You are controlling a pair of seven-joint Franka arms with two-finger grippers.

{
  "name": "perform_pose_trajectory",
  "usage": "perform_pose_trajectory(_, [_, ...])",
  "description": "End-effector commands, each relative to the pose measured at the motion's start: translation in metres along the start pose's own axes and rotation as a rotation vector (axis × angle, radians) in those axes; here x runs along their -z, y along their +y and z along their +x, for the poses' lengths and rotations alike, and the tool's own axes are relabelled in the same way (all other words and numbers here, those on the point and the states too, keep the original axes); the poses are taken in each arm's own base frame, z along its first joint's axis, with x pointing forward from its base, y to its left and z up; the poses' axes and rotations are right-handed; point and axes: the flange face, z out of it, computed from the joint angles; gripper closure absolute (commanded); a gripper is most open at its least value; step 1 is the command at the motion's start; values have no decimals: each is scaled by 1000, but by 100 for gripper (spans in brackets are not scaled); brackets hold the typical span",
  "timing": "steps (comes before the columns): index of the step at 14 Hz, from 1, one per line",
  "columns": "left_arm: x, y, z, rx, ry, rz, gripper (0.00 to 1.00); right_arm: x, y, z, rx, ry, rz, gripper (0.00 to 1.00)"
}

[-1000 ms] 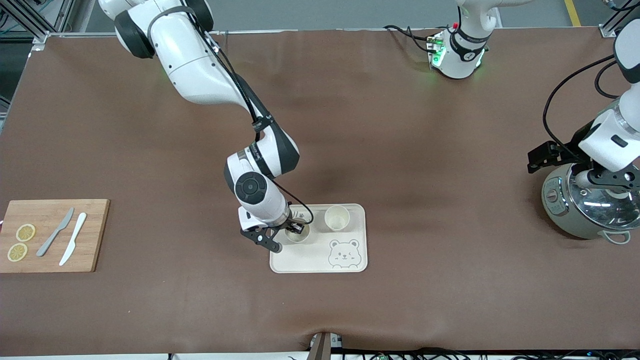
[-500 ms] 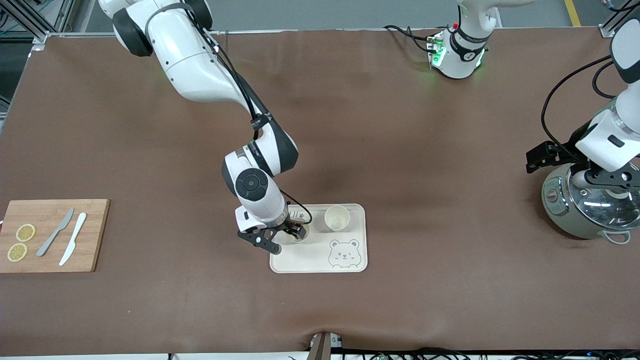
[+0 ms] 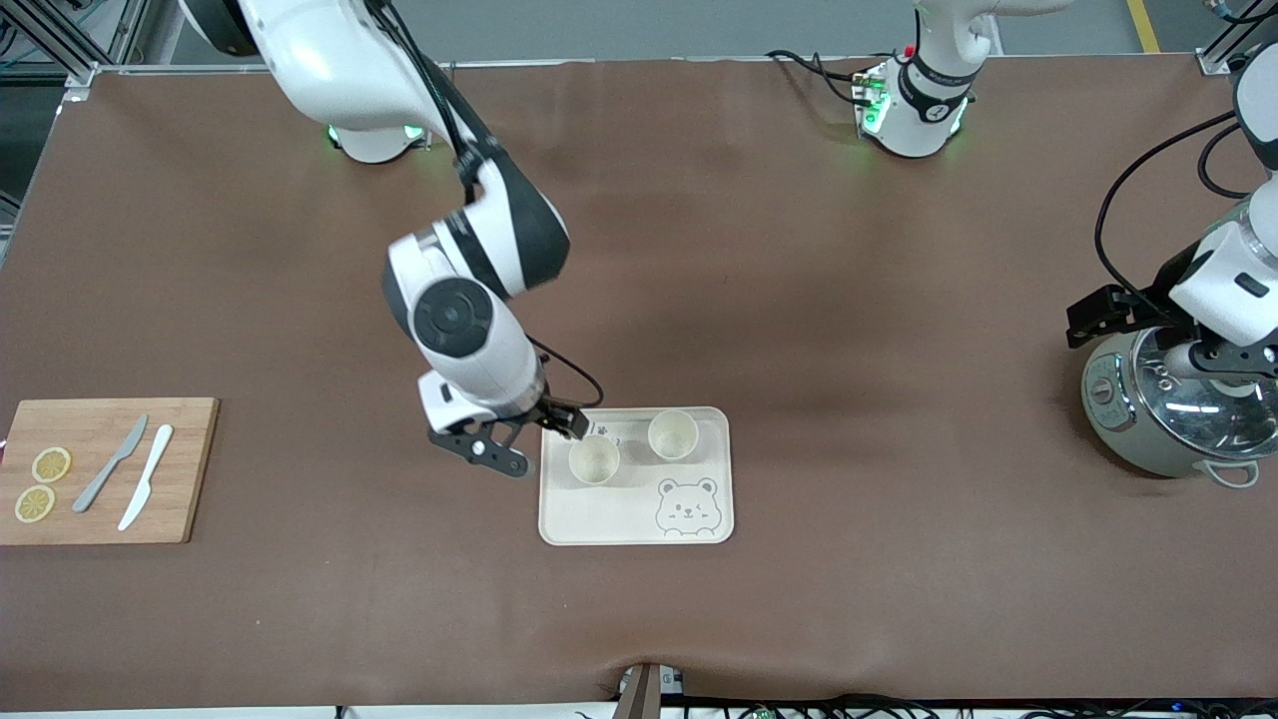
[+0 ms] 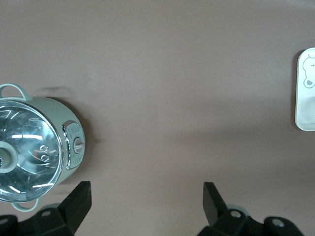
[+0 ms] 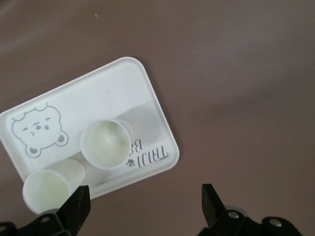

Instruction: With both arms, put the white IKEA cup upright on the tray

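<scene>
The cream bear tray [image 3: 609, 514] lies mid-table. Two white cups stand upright on it side by side: one [image 3: 594, 460] toward the right arm's end, the other [image 3: 673, 434] toward the left arm's end. My right gripper [image 3: 552, 424] is open and empty, raised over the tray's edge beside the first cup. The right wrist view shows the tray [image 5: 98, 93], that cup [image 5: 105, 142], the other cup [image 5: 49, 189] and my open gripper [image 5: 142, 206]. My left gripper [image 3: 1223, 358] is open and empty over the pot; in its wrist view [image 4: 146, 204] a corner of the tray [image 4: 306, 108] shows.
A grey-green pot with a glass lid [image 3: 1178, 419] stands at the left arm's end, also seen in the left wrist view [image 4: 34, 147]. A wooden cutting board [image 3: 100, 499] with two knives and lemon slices lies at the right arm's end.
My right gripper has let go of the cup, risen and drawn back off the tray toward the right arm's end. The cup stays upright. The left arm has barely shifted.
</scene>
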Motion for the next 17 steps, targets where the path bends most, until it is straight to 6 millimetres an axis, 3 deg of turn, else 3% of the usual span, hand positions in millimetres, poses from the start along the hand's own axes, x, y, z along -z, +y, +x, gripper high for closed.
perform_pose_trajectory(1, [2,1,-1,-16,4,0,0,78,51,-9,53,-36,-19,0])
perform_pose_trajectory(3, [2,3,-1,-19,4,0,0,116,86,-21,73,-69,-53,0])
perform_pose_trajectory(6, [1,4,-1,-19,1,0,0,151,156,-29,174,-24,-106,0])
perform_pose_trajectory(9, [0,3,-1,-17,0,0,0,183,247,-7,253,-29,-79,0])
perform_pose_trajectory(11, [-1,-1,-1,-13,-1,0,0,194,299,5,301,-28,-64,0])
perform_pose_trajectory(15, [0,-2,-1,-11,1,-1,0,205,369,39,396,-7,-39,0])
perform_pose_trajectory(17, [-1,-2,-1,-10,-1,-1,0,206,371,40,399,-7,-39,0])
